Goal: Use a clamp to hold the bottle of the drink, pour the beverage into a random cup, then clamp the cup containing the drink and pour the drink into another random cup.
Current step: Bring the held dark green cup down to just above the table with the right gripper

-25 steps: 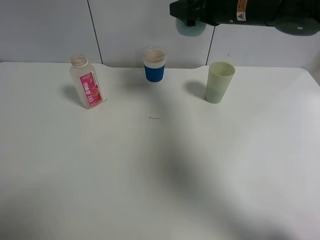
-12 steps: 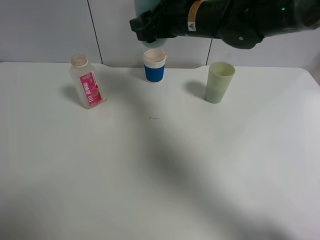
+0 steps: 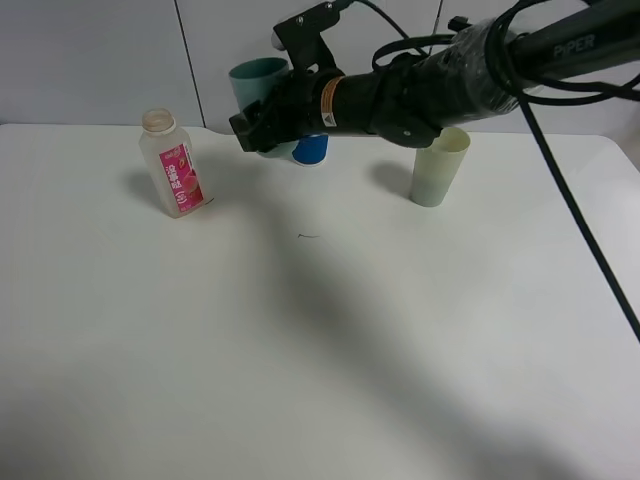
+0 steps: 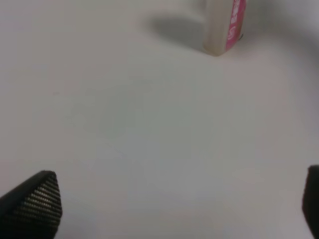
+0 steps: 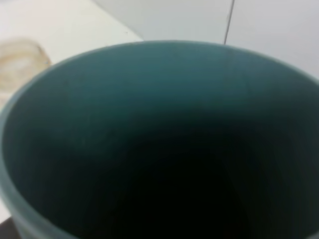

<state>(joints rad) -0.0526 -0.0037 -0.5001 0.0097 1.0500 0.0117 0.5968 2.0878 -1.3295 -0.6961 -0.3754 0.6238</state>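
Teal cup [image 3: 256, 82] carried aloft, pours apparently done
Right end effector [image 3: 268, 118] grips it; left end effector [image 4: 169, 209] open, idle; bottle [image 3: 174, 163] stands, seemingly emptied.

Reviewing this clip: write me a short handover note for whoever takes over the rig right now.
Right gripper: shut on the teal cup, held in the air in front of the blue cup with white rim; no liquid is visible inside it.
Left gripper: open, empty, well above the table.
Bottle: upright at the left, uncapped.
Pale green cup: upright at the right; contents cannot be judged.
Left: set the teal cup down.
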